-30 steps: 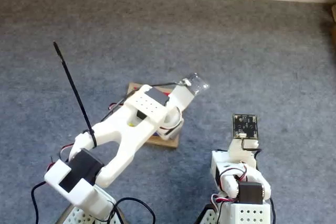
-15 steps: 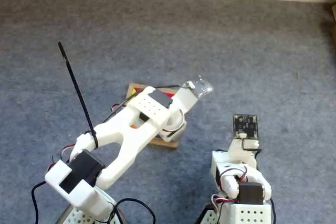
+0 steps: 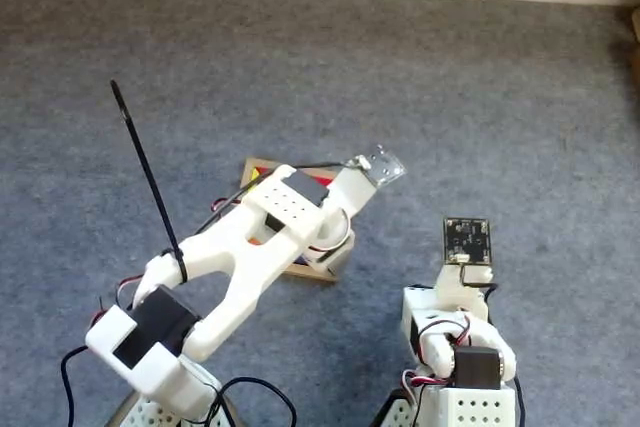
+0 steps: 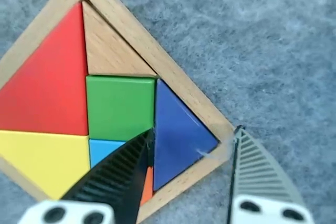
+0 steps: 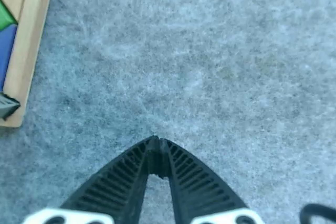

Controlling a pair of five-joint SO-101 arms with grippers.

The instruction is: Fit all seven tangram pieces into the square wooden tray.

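With the pieces looking snug in the tray on the rug, the wide-open, empty left claw over its near right corner should lift straight up without bumping the blue triangle, while the right claw is shut and empty nearby; the left arm has just slid slightly right.

No text, number, label or sign can be read in any view. The wooden tray and the coloured pieces in it show plain faces. Any print on the small dark circuit board on an arm's wrist is too small to make out.
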